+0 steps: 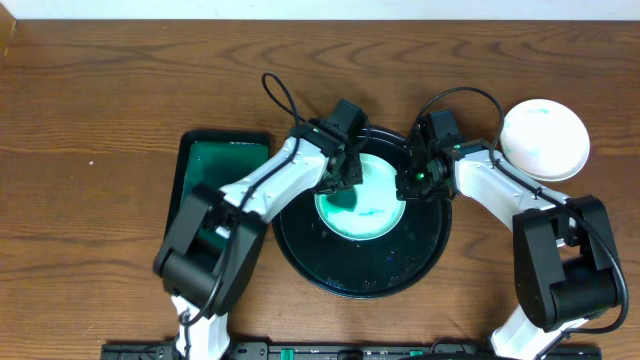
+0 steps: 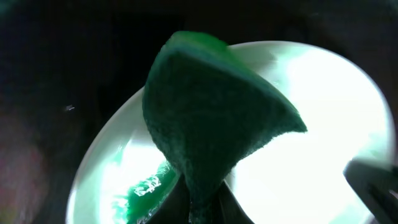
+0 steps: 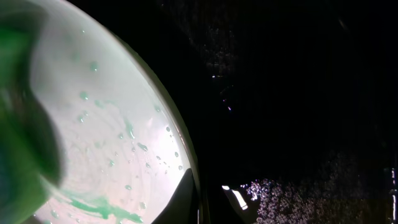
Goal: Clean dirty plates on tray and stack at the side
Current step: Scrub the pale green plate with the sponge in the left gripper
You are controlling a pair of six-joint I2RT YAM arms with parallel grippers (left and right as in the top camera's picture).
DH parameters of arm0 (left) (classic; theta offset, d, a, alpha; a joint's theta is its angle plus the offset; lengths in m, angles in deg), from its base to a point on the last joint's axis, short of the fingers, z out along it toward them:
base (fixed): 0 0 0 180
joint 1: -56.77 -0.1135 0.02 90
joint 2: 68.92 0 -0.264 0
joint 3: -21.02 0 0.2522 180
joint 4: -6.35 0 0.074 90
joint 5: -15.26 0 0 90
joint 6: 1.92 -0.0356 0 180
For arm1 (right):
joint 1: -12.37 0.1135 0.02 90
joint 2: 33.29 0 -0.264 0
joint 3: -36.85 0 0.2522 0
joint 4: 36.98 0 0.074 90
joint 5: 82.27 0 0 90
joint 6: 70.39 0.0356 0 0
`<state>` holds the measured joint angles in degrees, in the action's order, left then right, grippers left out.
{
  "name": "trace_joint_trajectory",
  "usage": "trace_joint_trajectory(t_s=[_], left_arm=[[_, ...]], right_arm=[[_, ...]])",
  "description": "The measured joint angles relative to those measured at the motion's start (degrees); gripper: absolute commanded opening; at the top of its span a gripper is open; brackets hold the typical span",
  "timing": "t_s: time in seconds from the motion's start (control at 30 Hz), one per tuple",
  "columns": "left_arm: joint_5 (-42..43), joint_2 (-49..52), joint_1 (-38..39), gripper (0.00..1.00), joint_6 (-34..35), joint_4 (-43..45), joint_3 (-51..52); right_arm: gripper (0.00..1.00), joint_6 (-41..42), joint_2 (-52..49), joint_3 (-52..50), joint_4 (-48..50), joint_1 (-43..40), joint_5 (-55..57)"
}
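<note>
A white plate (image 1: 365, 205) smeared with green soap lies in the round black tray (image 1: 420, 265). My left gripper (image 1: 345, 172) is shut on a green sponge (image 2: 217, 124), which hangs over the plate (image 2: 317, 143) beside a patch of green foam (image 2: 149, 186). My right gripper (image 1: 408, 182) is shut on the plate's right rim (image 3: 189, 168), one finger on the plate's inside, the other outside. The plate's wet face (image 3: 106, 137) shows green streaks and drops. A clean white plate (image 1: 544, 140) sits on the table at the right.
A rectangular black tray (image 1: 222, 165) with green liquid stands left of the round tray. The round tray's floor (image 3: 298, 124) is dark and wet. The wooden table (image 1: 100, 120) surrounds both.
</note>
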<state>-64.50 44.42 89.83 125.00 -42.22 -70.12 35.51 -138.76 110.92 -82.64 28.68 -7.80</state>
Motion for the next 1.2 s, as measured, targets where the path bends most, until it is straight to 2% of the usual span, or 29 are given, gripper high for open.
trace_joint_trajectory(t_s=[0.27, 0.4, 0.7, 0.97, 1.2], left_arm=[[-7.87, 0.57, 1.2, 0.07, 0.33, -2.38, -0.39], [-7.45, 0.57, 1.22, 0.07, -1.01, -2.23, -0.44], [9.16, 2.56, -1.25, 0.07, -5.73, 5.01, -0.35], [22.51, 4.72, 0.61, 0.07, -7.58, 7.15, -0.35], [23.76, 4.96, 2.95, 0.07, -8.37, 2.05, -0.94]], right_arm=[[0.01, 0.07, 0.0, 0.0, 0.0, 0.0, -0.02], [0.01, 0.07, 0.0, 0.0, 0.02, 0.0, 0.0], [0.01, 0.24, 0.0, 0.0, -0.24, 0.0, 0.0], [0.01, 0.26, 0.04, 0.0, -0.26, 0.0, 0.11], [0.01, 0.26, 0.07, 0.0, -0.28, 0.0, 0.13]])
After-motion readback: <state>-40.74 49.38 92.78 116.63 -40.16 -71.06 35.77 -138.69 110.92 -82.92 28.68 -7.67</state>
